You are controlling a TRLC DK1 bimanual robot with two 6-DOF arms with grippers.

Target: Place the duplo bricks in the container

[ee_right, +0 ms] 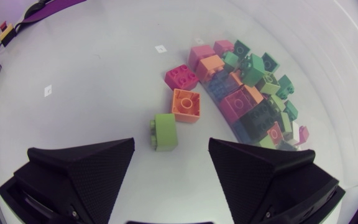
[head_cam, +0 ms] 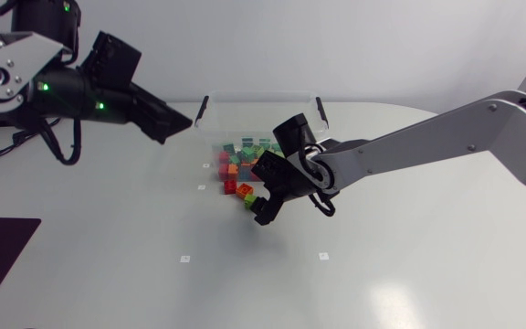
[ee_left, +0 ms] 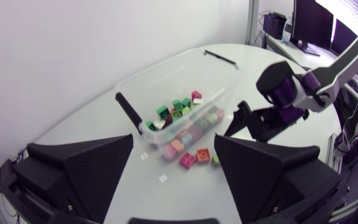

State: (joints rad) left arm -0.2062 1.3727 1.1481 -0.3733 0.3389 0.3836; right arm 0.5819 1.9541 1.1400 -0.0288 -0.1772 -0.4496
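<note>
Bricks: frame centre; likely light, rigid, slick plastic.
Hold: none.
Right end effector: wide open, empty.
Left end effector: wide open, empty.

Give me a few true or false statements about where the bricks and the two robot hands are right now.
1. The lime green plastic brick lies on the white table, outside the clear plastic container. True.
2. The right hand is shut on the orange plastic brick. False: it is open and holds nothing. The orange brick lies on the table ahead of it.
3. The clear container has no bricks in it. False: many coloured bricks are piled inside.
4. The left hand is open with nothing between its fingers. True.
</note>
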